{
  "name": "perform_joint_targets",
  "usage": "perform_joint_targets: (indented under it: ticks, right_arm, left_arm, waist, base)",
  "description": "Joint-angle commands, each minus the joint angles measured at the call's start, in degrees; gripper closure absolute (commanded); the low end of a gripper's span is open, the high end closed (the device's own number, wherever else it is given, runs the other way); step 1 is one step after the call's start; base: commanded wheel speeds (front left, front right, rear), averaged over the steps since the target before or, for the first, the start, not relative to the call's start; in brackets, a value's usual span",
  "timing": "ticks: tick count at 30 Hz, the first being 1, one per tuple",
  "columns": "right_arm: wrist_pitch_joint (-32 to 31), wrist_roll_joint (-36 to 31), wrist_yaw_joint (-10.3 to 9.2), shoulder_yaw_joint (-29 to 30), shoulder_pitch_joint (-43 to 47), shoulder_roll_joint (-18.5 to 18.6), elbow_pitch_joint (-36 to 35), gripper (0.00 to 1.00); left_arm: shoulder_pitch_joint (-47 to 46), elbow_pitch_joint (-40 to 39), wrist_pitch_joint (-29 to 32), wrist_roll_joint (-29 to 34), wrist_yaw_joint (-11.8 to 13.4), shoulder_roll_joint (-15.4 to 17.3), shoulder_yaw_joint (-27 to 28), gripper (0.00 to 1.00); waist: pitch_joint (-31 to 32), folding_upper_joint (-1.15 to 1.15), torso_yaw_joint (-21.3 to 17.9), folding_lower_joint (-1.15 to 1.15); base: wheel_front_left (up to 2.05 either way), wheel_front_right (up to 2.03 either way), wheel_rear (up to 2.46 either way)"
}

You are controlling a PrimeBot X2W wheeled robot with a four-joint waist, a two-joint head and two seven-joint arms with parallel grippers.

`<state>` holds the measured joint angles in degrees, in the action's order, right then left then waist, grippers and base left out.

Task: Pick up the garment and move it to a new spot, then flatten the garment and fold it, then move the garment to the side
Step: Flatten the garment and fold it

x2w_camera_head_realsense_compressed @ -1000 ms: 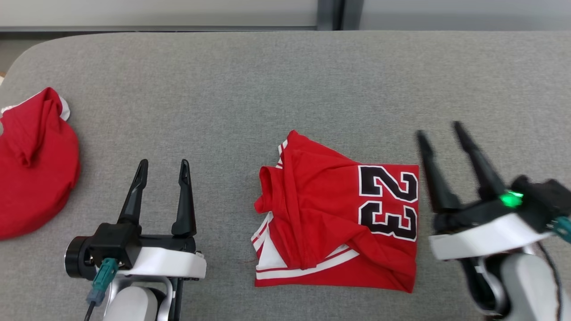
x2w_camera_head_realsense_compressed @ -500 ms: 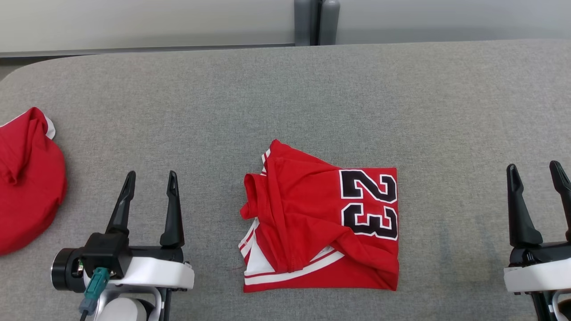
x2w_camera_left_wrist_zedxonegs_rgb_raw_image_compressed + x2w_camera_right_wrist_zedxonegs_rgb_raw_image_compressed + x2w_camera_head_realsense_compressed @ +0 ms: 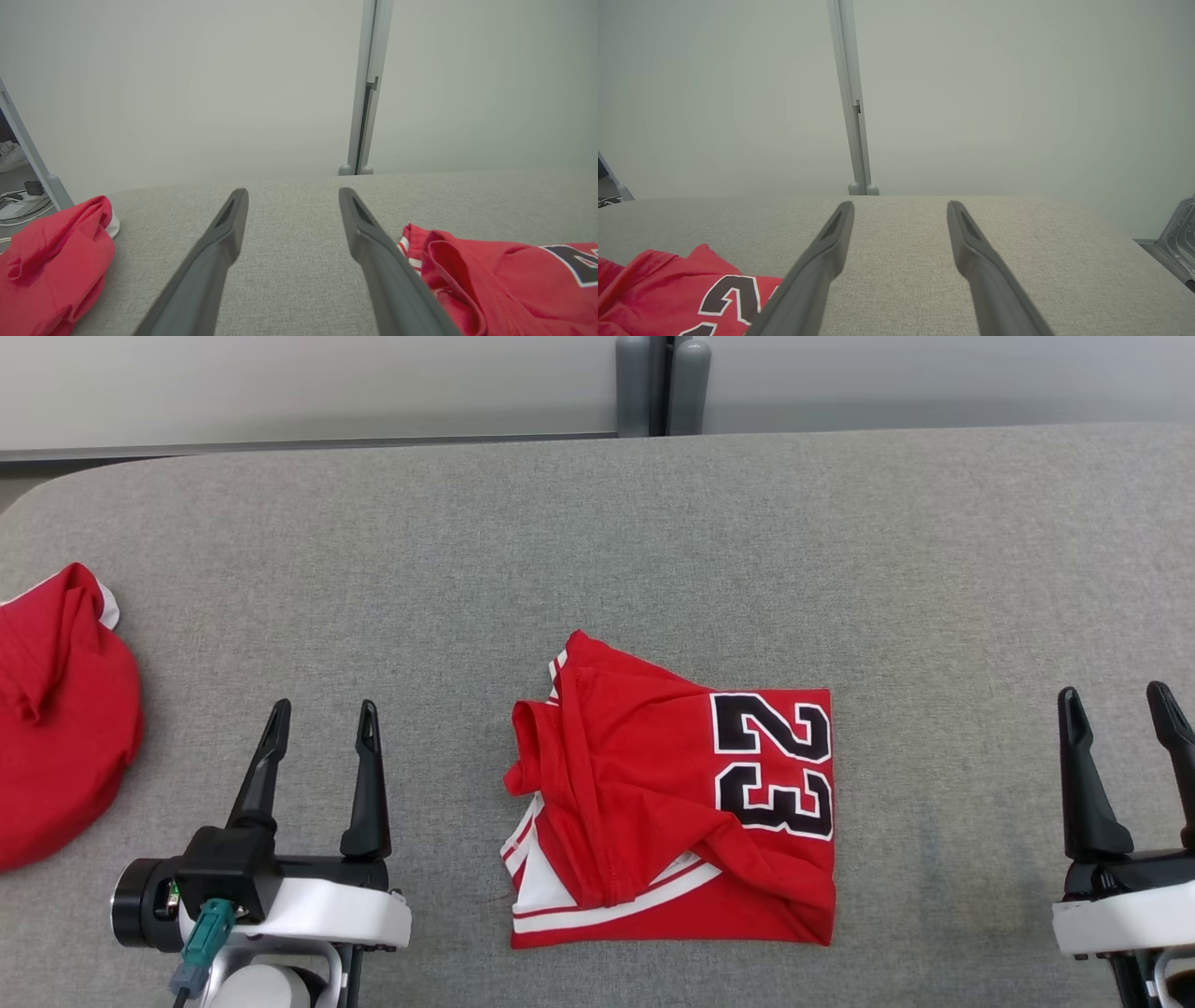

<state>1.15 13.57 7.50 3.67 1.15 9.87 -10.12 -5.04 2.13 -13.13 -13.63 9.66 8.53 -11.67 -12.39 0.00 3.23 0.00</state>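
Since a second ago the right gripper (image 3: 1113,693) has withdrawn from just beside the folded garment (image 3: 644,803) and now stands well apart from that garment's right edge; the camera has also shifted, so not all of the change is arm travel. The grey fabric table (image 3: 597,541) carries everything noted. The folded garment, a red jersey with white trim, lies flat on the table as a rough square between the two grippers, its left edge bunched into a rolled lip. A second red cloth (image 3: 56,709), crumpled and unfolded, lies far to the garment's left, partly cut off by the frame edge. The left gripper (image 3: 324,707) rests to the garment's left, near but not touching it, fingers spread wide and empty. The right gripper's fingers are likewise spread wide and hold nothing. A black number 23 (image 3: 773,763), outlined in white, occupies the garment's upper right area, turned sideways. A grey post (image 3: 653,383) stands beyond the garment, behind the table's far edge.
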Motion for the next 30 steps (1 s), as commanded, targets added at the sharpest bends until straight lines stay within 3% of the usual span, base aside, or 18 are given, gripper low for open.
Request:
perform_joint_targets:
  ticks: [1,2,3,7,10,11,13,16,23,30]
  right_arm:
    - [0.13,0.03,-0.02,0.49,-0.27,-0.21,-0.05,0.02]
    - [-0.18,0.3,-0.01,0.06,-0.42,-0.2,0.41,0.67]
    - [-0.48,0.53,-0.01,-0.72,-0.53,0.0,0.86,1.0]
    - [-1.03,2.02,-0.01,-7.51,-1.92,1.65,3.82,1.0]
    - [-0.61,4.11,-0.01,-15.97,-4.39,3.05,7.89,1.0]
    - [-0.61,4.11,-0.01,-15.97,-4.39,3.05,7.89,1.0]
    - [0.27,6.9,-0.02,-23.47,-7.28,3.96,12.01,1.0]
    - [1.07,9.61,-0.01,-29.34,-9.89,4.95,15.59,1.0]
    - [1.34,15.68,-0.01,-39.09,-14.33,7.95,21.01,1.0]
    - [-0.02,19.37,-0.02,-47.77,-16.95,11.14,21.51,1.0]
  left_arm:
    - [0.01,-0.38,-0.05,-0.14,0.37,0.38,-0.05,0.0]
    - [-0.11,-0.44,-0.04,-0.16,0.37,0.36,-0.15,0.0]
    - [-0.28,-0.52,-0.02,-0.17,0.35,0.35,-0.24,0.0]
    - [-1.59,-0.73,-0.11,-0.15,0.16,0.03,-0.8,0.0]
    - [-2.47,-0.3,-0.38,-0.21,-0.23,-0.38,-1.28,0.0]
    - [-2.47,-0.3,-0.38,-0.21,-0.23,-0.38,-1.28,0.0]
    - [-3.42,0.32,-0.63,-0.4,-0.45,-0.99,-1.83,0.0]
    - [-4.21,0.92,-1.03,-0.5,-0.57,-1.4,-2.27,0.0]
    - [-4.92,1.93,-1.52,-0.87,-1.02,-2.13,-2.84,0.0]
    - [-5.14,2.23,-1.82,-0.97,-0.97,-2.29,-2.72,0.0]
  waist:
    - [-0.19,0.0,0.22,0.0]
    - [-0.3,0.0,0.37,0.0]
    - [-0.49,0.0,0.56,0.0]
    - [-1.75,0.0,1.64,0.0]
    - [-2.69,0.0,2.69,0.0]
    - [-2.69,0.0,2.69,0.0]
    - [-3.14,0.0,3.81,0.0]
    - [-3.4,0.0,4.67,0.0]
    - [-3.81,0.0,5.72,0.0]
    - [-4.68,0.0,5.83,0.0]
  base:
    - [0.0,0.0,0.0]
    - [0.0,0.0,0.0]
    - [0.0,0.0,0.0]
    - [0.0,0.0,0.0]
    - [0.0,0.0,0.0]
    - [0.0,0.0,0.0]
    - [0.0,0.0,0.0]
    - [0.0,0.0,0.0]
    - [0.0,0.0,0.0]
    - [0.0,0.0,0.0]
